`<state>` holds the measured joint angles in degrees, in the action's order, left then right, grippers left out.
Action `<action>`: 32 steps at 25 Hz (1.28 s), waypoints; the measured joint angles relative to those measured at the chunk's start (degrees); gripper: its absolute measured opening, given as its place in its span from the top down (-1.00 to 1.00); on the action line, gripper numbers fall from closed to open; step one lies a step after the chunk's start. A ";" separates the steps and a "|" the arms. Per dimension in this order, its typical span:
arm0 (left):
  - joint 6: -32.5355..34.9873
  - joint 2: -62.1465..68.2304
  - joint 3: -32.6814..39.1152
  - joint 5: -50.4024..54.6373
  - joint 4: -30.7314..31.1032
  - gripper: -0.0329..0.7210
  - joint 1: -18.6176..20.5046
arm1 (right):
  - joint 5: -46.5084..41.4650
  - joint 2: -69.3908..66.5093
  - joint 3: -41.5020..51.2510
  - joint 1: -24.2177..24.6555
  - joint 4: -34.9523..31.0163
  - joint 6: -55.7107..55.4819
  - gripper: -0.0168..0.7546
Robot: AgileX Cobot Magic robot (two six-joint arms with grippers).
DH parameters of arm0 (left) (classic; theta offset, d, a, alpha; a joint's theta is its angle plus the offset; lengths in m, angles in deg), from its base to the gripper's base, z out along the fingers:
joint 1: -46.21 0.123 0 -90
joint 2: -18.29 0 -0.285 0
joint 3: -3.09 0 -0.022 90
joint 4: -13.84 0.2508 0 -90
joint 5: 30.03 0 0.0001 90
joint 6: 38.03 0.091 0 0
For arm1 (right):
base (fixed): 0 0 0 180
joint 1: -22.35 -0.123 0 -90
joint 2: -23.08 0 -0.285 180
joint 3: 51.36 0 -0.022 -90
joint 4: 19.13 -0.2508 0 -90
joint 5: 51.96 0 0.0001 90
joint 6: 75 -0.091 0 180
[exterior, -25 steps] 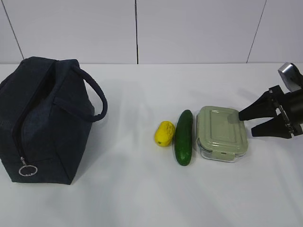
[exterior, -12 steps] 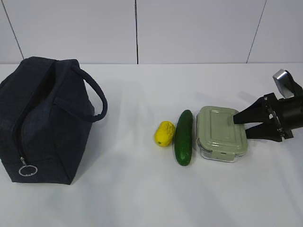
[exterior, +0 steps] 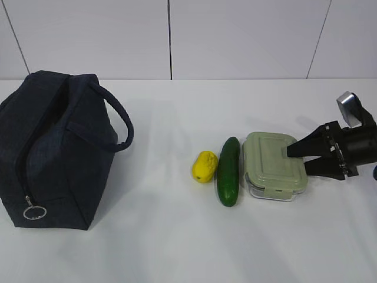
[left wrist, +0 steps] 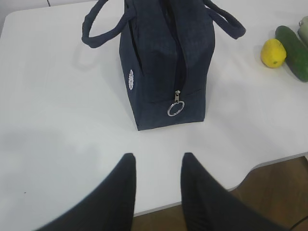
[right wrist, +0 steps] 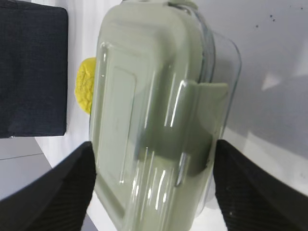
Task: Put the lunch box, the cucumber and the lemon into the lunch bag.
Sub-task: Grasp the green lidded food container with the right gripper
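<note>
The sage-lidded lunch box (exterior: 274, 165) lies flat at the right of the table, with the dark green cucumber (exterior: 228, 171) against its left side and the yellow lemon (exterior: 204, 166) just beyond that. My right gripper (exterior: 298, 160) is open, and its two fingers straddle the box's right end. In the right wrist view the lunch box (right wrist: 149, 120) fills the gap of the right gripper (right wrist: 154, 144). The navy lunch bag (exterior: 56, 147) stands far left. My left gripper (left wrist: 158, 156) hovers open and empty in front of the lunch bag (left wrist: 163, 62).
The bag's silver ring pull (left wrist: 176, 109) hangs at the bag end facing my left gripper. The table's front edge (left wrist: 216, 192) runs just beneath the left fingers. White table surface lies between the bag and the lemon (left wrist: 273, 52).
My right gripper has moved left and slightly down, bringing its open fingers around the lunch box's right end. The bag, lemon and cucumber have not moved.
</note>
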<state>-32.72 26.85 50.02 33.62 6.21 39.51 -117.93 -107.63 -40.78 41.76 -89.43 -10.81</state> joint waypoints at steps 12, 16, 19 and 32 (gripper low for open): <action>0.00 0.00 0.00 -0.04 0.00 0.31 0.00 | -0.33 -2.45 -0.39 0.00 -4.99 1.91 -0.56; 0.00 0.00 0.00 -0.04 0.00 0.31 0.00 | -0.33 -2.45 -0.49 0.00 -4.53 2.30 -0.56; 0.00 0.00 0.00 -0.04 0.00 0.31 0.00 | -0.33 -2.45 -0.49 0.00 -4.30 2.42 -0.56; 0.00 0.00 0.00 -0.04 0.00 0.31 0.00 | -0.33 -3.25 -0.49 0.00 -3.98 3.04 -0.56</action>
<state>-32.72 26.85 50.02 33.57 6.21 39.51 -118.26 -110.88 -41.26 41.76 -93.41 -7.77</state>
